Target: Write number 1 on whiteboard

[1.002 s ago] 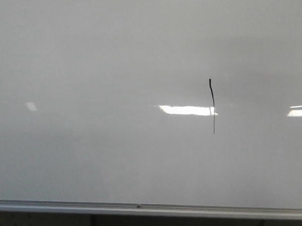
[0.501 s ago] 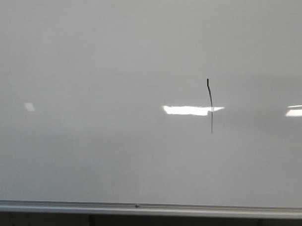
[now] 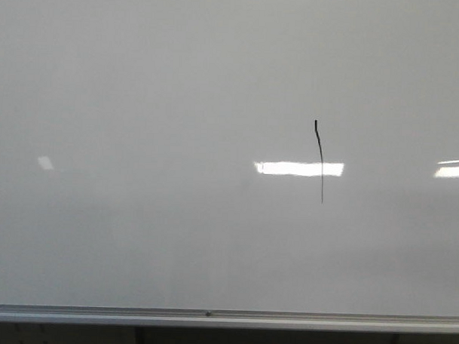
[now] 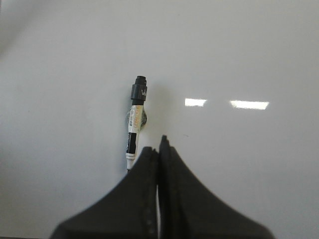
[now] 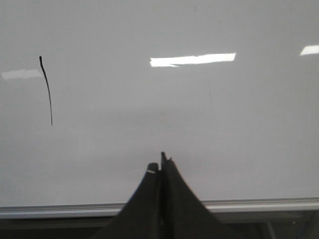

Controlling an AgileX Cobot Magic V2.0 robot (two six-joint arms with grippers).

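Note:
The whiteboard [image 3: 141, 101] fills the front view, and neither gripper shows there. The number 1 [image 3: 319, 161] is a thin black stroke right of centre, thick at its top and tapering downward. In the right wrist view the number 1 [image 5: 46, 89] sits well to one side of my right gripper [image 5: 161, 162], which is shut and empty in front of the whiteboard [image 5: 199, 99]. My left gripper [image 4: 159, 148] is also shut, with nothing between its fingers. A black-and-white marker [image 4: 136, 119] lies against the whiteboard [image 4: 249, 50] beside the left finger, which hides its lower end.
A silver rail [image 3: 209, 318] runs along the board's lower edge, with a dark gap below it; the rail [image 5: 259, 205] also shows behind the right gripper. Bright rectangular light reflections [image 3: 297, 168] lie across the board's middle.
The stroke has kept its shape but sits a few pixels further left in the view. The bright reflection beside it has slid right. No gripper has come into the front view.

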